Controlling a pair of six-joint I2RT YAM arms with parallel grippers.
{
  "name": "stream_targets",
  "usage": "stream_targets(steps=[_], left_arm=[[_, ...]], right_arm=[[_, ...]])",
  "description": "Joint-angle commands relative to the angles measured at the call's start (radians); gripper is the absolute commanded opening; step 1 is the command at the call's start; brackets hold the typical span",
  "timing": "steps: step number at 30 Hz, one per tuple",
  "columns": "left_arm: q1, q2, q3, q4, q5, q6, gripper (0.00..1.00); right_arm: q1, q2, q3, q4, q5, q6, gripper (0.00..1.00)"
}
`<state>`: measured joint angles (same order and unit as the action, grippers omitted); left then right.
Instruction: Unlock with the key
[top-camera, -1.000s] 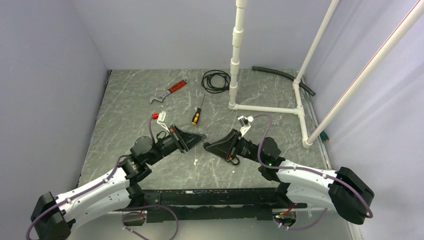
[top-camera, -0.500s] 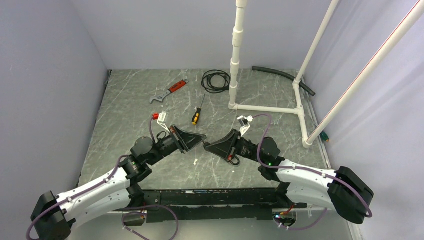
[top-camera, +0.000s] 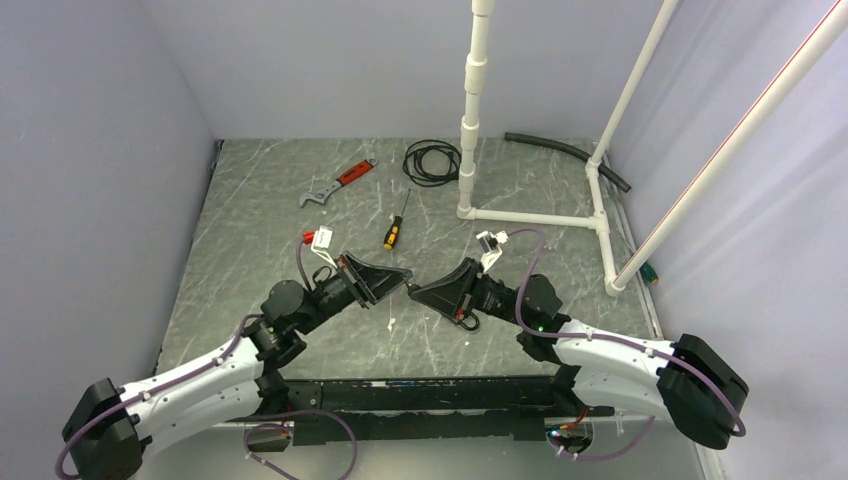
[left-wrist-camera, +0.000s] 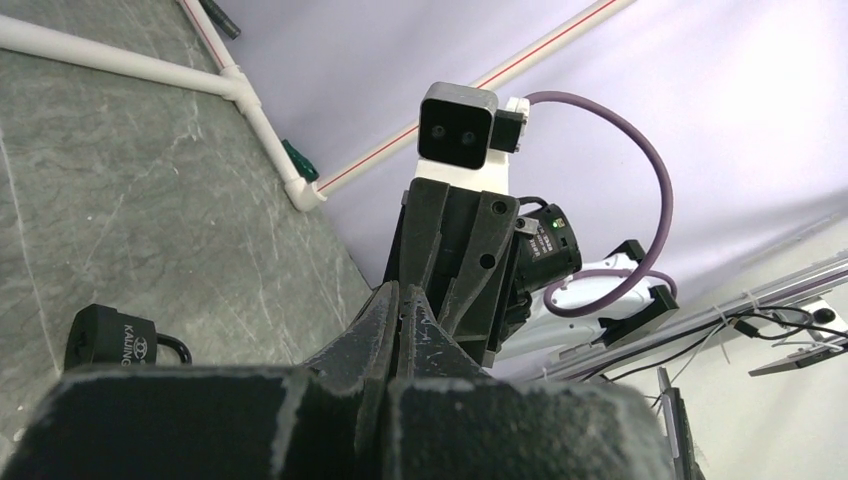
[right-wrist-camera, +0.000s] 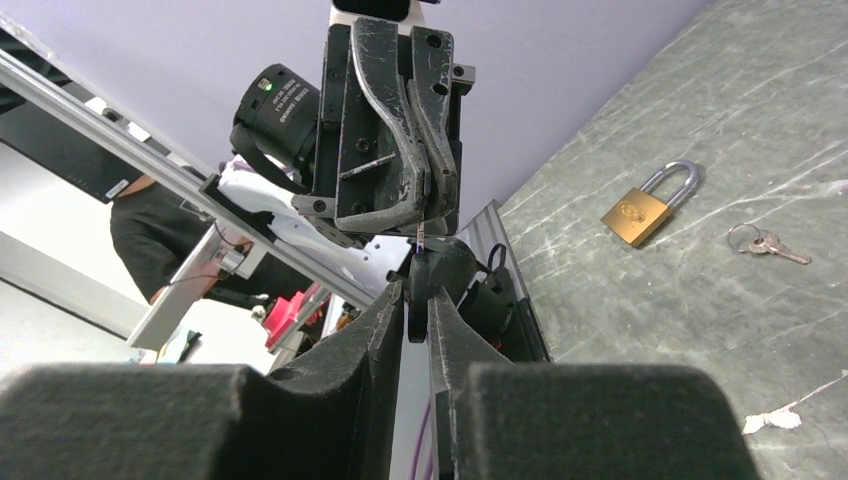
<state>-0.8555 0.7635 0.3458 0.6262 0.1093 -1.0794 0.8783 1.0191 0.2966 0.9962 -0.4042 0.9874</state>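
Observation:
My two grippers meet tip to tip above the middle of the table, the left gripper (top-camera: 404, 283) facing the right gripper (top-camera: 416, 291). In the right wrist view my right gripper (right-wrist-camera: 417, 287) is closing on the black head of a key (right-wrist-camera: 418, 305). The key's thin metal blade runs up into the shut tips of my left gripper (right-wrist-camera: 424, 218). In the left wrist view my left gripper (left-wrist-camera: 402, 292) is pressed shut and the key barely shows. A black padlock (left-wrist-camera: 112, 340) lies on the table under the right arm.
A brass padlock (right-wrist-camera: 647, 209) and a small key ring (right-wrist-camera: 765, 243) lie on the grey table (top-camera: 260, 220). At the back lie a red-handled wrench (top-camera: 338, 182), a screwdriver (top-camera: 395, 230), a black cable coil (top-camera: 431, 162) and a white pipe frame (top-camera: 535, 217).
My right gripper's jaws have closed further around the key's black head. The left arm has shifted very slightly; both grippers remain tip to tip.

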Motion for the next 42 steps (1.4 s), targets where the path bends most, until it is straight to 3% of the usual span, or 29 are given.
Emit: stream_targets(steps=[1, 3, 5, 7, 8, 9, 10, 11, 12, 14, 21, 26, 30, 34, 39, 42], left_arm=[[0.001, 0.012, -0.041, 0.03, -0.058, -0.004, 0.0], [0.002, 0.014, -0.055, 0.049, -0.062, -0.008, 0.0], [0.003, 0.016, -0.06, 0.056, -0.063, -0.009, 0.0], [0.002, 0.019, -0.058, 0.053, -0.056, -0.002, 0.0], [0.001, 0.018, -0.052, 0.044, -0.047, 0.007, 0.07], [0.001, 0.013, -0.043, 0.023, -0.039, 0.016, 0.25], [0.001, 0.005, -0.032, -0.009, -0.03, 0.026, 0.53], [0.002, -0.009, -0.02, -0.045, -0.021, 0.039, 0.74], [0.002, -0.026, -0.005, -0.09, -0.015, 0.059, 0.86], [0.002, -0.08, 0.037, -0.224, -0.023, 0.099, 0.99], [0.001, -0.296, 0.197, -0.693, -0.106, 0.264, 0.99], [0.002, -0.344, 0.292, -0.891, -0.165, 0.384, 0.99], [0.001, -0.203, 0.409, -1.052, -0.179, 0.456, 0.97], [0.002, -0.009, 0.497, -1.082, -0.145, 0.517, 0.92], [-0.01, 0.202, 0.582, -1.075, -0.081, 0.604, 0.82], [-0.052, 0.311, 0.646, -1.089, -0.105, 0.685, 0.8]], right_arm=[[0.003, -0.018, 0.042, 0.143, -0.011, 0.017, 0.16], [0.003, -0.018, 0.043, 0.146, -0.007, 0.02, 0.14], [0.004, -0.017, 0.044, 0.149, -0.008, 0.022, 0.02], [0.003, -0.02, 0.044, 0.143, -0.007, 0.02, 0.0], [0.003, -0.025, 0.043, 0.137, -0.005, 0.018, 0.0], [0.002, -0.034, 0.041, 0.114, 0.0, 0.015, 0.0], [0.002, -0.048, 0.043, 0.073, 0.01, 0.007, 0.0], [0.002, -0.066, 0.043, 0.029, 0.023, -0.006, 0.0], [0.003, -0.09, 0.042, -0.019, 0.038, -0.021, 0.0], [0.002, -0.143, 0.031, -0.117, 0.071, -0.053, 0.0], [-0.002, -0.293, 0.028, -0.439, 0.161, -0.141, 0.0], [-0.004, -0.376, 0.069, -0.67, 0.252, -0.205, 0.0], [-0.005, -0.441, 0.119, -0.834, 0.339, -0.257, 0.0], [-0.006, -0.501, 0.157, -0.959, 0.397, -0.296, 0.0], [-0.006, -0.587, 0.228, -1.25, 0.617, -0.313, 0.0], [-0.006, -0.623, 0.267, -1.455, 0.835, -0.23, 0.0]])
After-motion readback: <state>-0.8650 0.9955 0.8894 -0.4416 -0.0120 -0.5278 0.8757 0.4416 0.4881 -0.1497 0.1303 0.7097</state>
